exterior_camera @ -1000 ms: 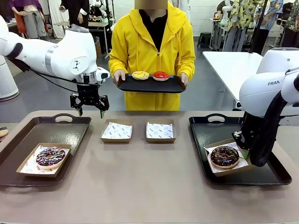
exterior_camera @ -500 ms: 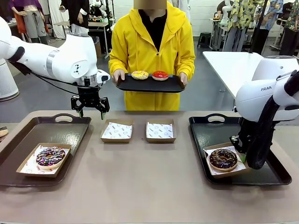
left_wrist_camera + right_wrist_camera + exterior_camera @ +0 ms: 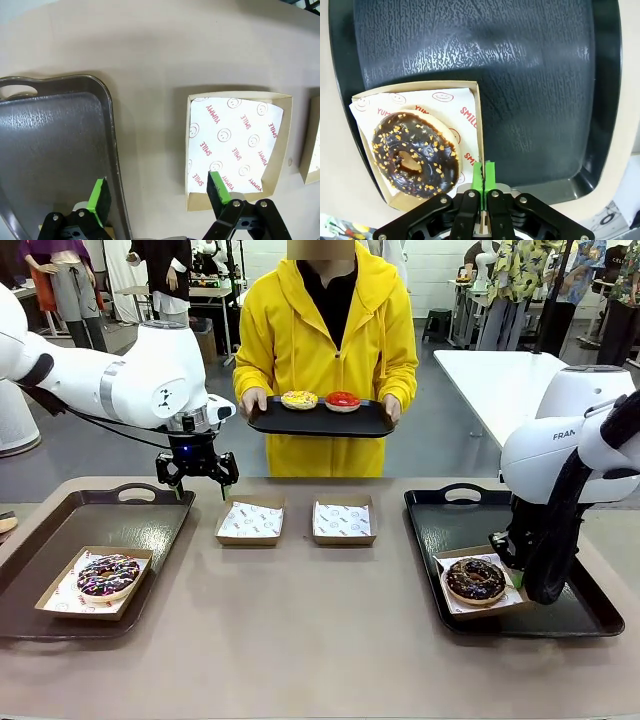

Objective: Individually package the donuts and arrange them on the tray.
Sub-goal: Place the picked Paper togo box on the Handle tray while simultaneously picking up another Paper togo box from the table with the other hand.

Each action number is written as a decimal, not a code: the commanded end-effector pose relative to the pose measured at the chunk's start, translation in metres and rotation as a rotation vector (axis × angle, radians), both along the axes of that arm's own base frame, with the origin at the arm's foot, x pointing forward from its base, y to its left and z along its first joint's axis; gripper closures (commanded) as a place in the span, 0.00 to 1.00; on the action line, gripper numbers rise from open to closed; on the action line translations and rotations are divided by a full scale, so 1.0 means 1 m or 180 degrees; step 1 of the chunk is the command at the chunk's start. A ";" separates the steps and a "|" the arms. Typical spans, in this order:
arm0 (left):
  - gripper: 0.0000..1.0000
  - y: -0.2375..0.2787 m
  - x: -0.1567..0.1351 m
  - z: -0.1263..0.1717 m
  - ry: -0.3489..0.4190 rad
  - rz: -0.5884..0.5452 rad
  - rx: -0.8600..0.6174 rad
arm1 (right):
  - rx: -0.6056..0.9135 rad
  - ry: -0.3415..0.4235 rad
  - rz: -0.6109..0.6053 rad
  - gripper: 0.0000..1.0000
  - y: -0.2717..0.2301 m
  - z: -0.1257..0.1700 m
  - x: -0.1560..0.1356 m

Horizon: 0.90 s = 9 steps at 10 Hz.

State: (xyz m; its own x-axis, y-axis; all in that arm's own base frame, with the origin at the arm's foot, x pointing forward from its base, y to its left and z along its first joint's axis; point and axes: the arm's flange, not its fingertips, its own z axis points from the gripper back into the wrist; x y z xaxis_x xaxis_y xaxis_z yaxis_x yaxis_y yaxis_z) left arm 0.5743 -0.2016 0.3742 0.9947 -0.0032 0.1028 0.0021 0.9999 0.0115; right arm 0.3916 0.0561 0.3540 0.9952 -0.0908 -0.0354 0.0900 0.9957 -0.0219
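Left gripper: jaws spread wide, empty, hovering above beige table between left black plastic tray and nearer of two empty paper-lined brown cardboard boxes.

Right gripper: pads pinched shut on side wall of donut box, which holds dark chocolate ring donut with nut bits and sits on right black tray.

Chocolate ring donut with coloured sprinkles: boxed on left tray.

Yellow-glazed ring donut and glossy red-glazed ring donut: side by side on black serving tray held by person.

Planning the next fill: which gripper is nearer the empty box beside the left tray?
Left. The left gripper hangs open above an edge of the empty box; the right gripper is at the right tray, shut on the dark donut's box.
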 end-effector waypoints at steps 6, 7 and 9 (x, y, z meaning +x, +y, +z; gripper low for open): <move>0.00 -0.008 0.001 -0.019 -0.0141 0.0201 0.0044 | -0.0112 -0.0016 0.0140 0.99 0.008 -0.006 -0.001; 0.00 -0.010 0.002 -0.024 -0.0161 0.0253 0.0007 | -0.0116 -0.0022 0.0121 0.99 0.008 -0.006 -0.001; 0.00 -0.012 0.001 -0.033 -0.0176 0.0293 -0.0001 | -0.0122 -0.0014 0.0119 0.99 0.009 -0.006 -0.002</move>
State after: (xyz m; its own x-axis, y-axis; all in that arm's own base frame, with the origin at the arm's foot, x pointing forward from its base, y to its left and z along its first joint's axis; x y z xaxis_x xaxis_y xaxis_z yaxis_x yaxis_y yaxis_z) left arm 0.5788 -0.2110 0.3469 0.9905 0.0592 0.1240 -0.0582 0.9982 -0.0120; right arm 0.3903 0.0648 0.3520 0.9975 -0.0601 -0.0380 0.0588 0.9976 -0.0356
